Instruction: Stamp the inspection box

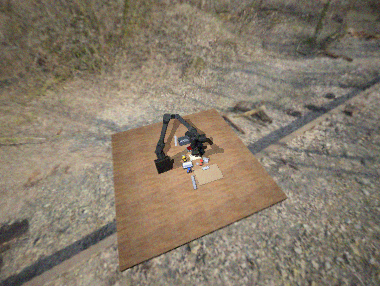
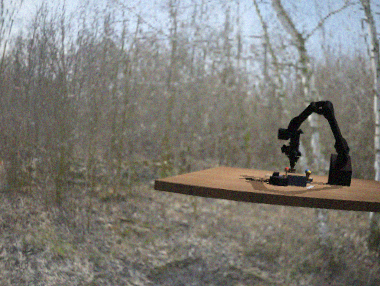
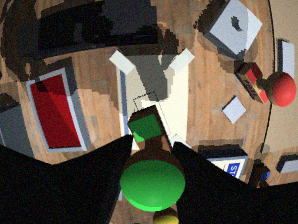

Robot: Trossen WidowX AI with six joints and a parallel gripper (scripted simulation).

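Gripping the green-knobbed stamp (image 3: 152,176), our gripper (image 3: 152,163) is hanging above the card (image 3: 156,90); we are judging printing in hand; lowering squarely toward twelve o'clock is coming next.

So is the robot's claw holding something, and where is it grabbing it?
Yes. The gripper is shut on the green-knobbed stamp, pinching its brown stem just under the round green knob.

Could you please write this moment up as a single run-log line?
claw: shut on green-knobbed stamp | position: over white card | red pad: to one side | red-knobbed stamp: standing on bench
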